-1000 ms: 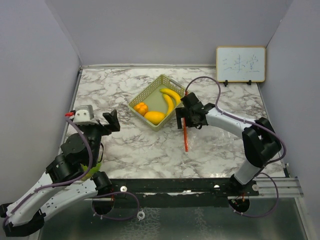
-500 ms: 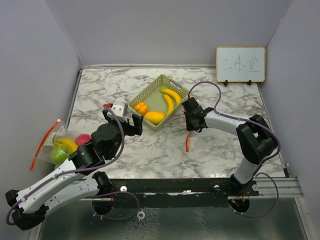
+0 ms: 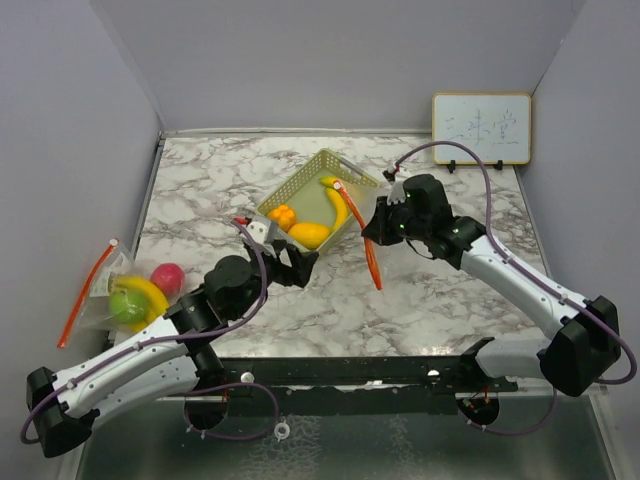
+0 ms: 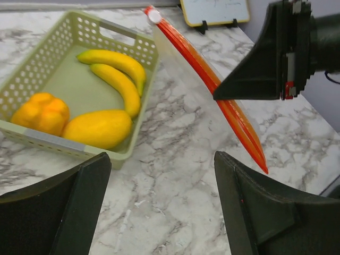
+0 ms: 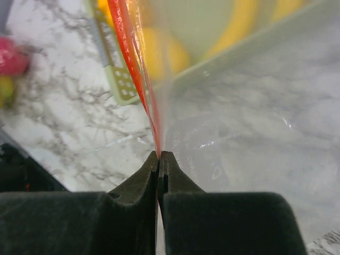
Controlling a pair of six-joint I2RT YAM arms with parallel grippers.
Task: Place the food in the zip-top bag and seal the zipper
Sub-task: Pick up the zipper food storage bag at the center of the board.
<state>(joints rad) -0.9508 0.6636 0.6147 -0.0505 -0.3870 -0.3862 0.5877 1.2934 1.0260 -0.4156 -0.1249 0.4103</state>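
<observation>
A pale green basket [image 3: 283, 193] holds the food: two yellow bananas [image 3: 340, 198], a small orange fruit [image 3: 282, 215] and an orange-yellow fruit [image 3: 309, 235]. My right gripper [image 3: 373, 230] is shut on the red zipper edge [image 3: 374, 265] of a clear zip-top bag, which hangs lifted beside the basket's right corner. The right wrist view shows that gripper [image 5: 159, 155] pinching the zipper [image 5: 132, 64], with the bag film [image 5: 234, 133] spreading right. My left gripper [image 3: 296, 262] stands open and empty just in front of the basket [image 4: 139, 49], above bare marble, with the bananas [image 4: 119, 71] ahead of it.
At the far left lies a second clear bag with a red zipper [image 3: 85, 297]. On or in it are a red apple [image 3: 167, 277], a green lime [image 3: 126, 305] and a banana [image 3: 148, 291]. A small whiteboard [image 3: 481, 128] stands at the back right. Walls close both sides.
My left arm swung right from the far-left bag to the basket's front. My right gripper shut on the zipper edge and lifted the bag off the table.
</observation>
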